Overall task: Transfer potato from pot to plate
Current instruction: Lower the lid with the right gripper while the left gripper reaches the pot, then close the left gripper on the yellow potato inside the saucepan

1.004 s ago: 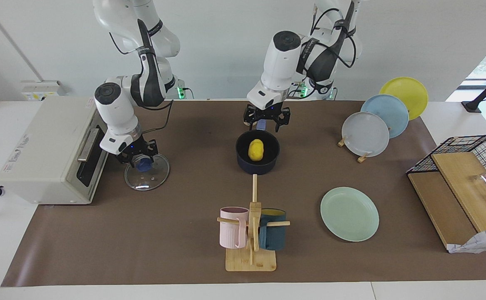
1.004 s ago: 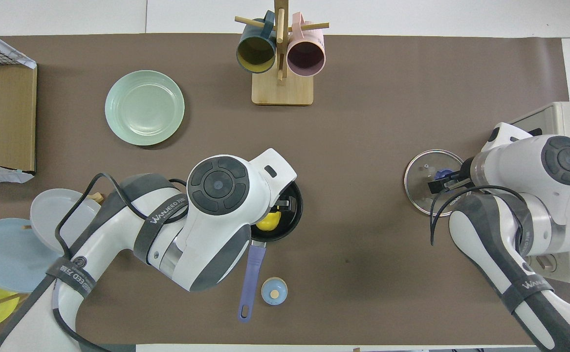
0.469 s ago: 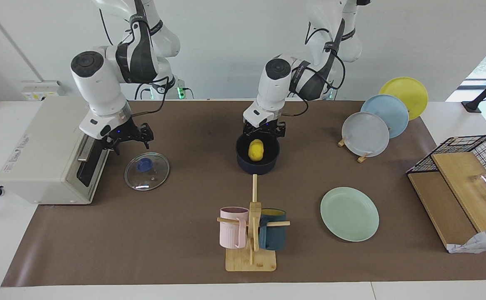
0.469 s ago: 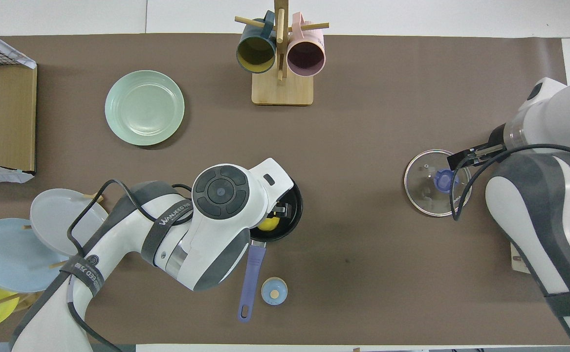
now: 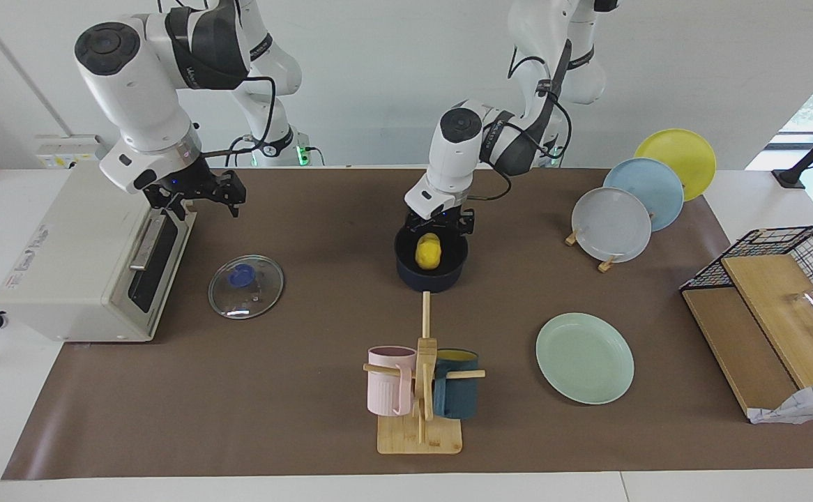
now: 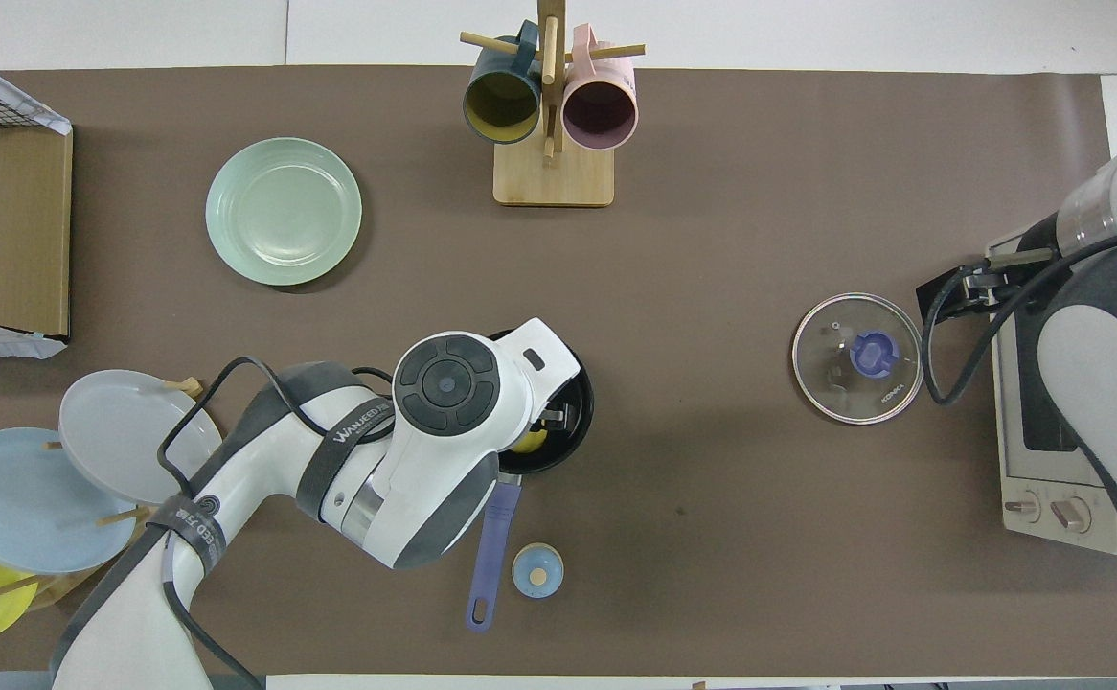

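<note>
Potato (image 5: pixel 428 251) first: we find it lying in the pot (image 5: pixel 431 278), a small smooth yellow egg on the black bottom, near the middle of the bench (image 5: pixel 309 418). We judge it light and firm, not fragile, but rounded and probably slippery, so a pinch off centre could squirt it sideways. We would take it across its narrow waist, fingers coming straight down, one on each long flank.

Our left claw (image 5: pixel 440 222) hangs low over the pot's rim on the robots' side, just above the potato, jaws released and gripping nothing. The pot wall leaves little room beside the potato, so we expect the fingers must drop inside the rim without knocking it; the pot looks light enough to slide if bumped. Its long blue handle (image 6: pixel 489 556) points toward the robots' edge, with a small blue round knob-like piece (image 6: pixel 536 570) just beside it.

Our right claw (image 5: pixel 194 193) is up in the air over the front of the toaster oven (image 5: pixel 72 244) at the right arm's end, released and empty, waiting. The glass lid (image 5: pixel 245 286) lies flat on the bench beside the oven.

The plate (image 5: pixel 584 357) sits bare toward the left arm's end, farther from the robots than the pot. Between them the bench is open; the mug rack (image 5: pixel 422 390) stands beside that path, and the rack of plates (image 5: pixel 629 202) stands nearer the robots.
</note>
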You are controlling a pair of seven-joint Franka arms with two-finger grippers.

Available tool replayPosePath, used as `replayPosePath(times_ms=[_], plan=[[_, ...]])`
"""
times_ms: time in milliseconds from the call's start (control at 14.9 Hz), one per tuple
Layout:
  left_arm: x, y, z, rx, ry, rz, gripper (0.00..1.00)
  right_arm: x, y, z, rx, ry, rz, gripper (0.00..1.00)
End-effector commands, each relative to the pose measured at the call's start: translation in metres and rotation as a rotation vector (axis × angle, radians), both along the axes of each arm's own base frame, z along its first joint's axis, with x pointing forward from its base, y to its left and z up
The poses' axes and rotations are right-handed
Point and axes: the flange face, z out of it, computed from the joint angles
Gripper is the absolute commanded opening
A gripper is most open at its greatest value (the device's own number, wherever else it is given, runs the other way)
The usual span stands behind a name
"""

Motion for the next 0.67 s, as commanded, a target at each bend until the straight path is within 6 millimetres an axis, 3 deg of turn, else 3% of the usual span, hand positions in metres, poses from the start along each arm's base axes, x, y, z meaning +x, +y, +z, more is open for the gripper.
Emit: replayPosePath(times_ms=[0,134,469,602], plan=[[-0.006,-0.008,-0.016,-0.003,-0.003,0.009,1.00,-0.010,0.018,0.018,-0.057,-0.008,0.008,1.00],[-0.008,-0.009,-0.019,0.003,0.004,0.006,1.00,-0.027,0.011,0.024,-0.052,0.004,-0.014,1.00],[-0.018,-0.018,-0.028,0.020,0.017,-0.023,1.00,-0.014,-0.013,0.017,0.000,0.006,-0.087,1.00],[-0.022,-0.017,-0.033,0.029,0.024,-0.026,1.00,-0.014,-0.012,0.019,0.000,0.001,-0.087,1.00]])
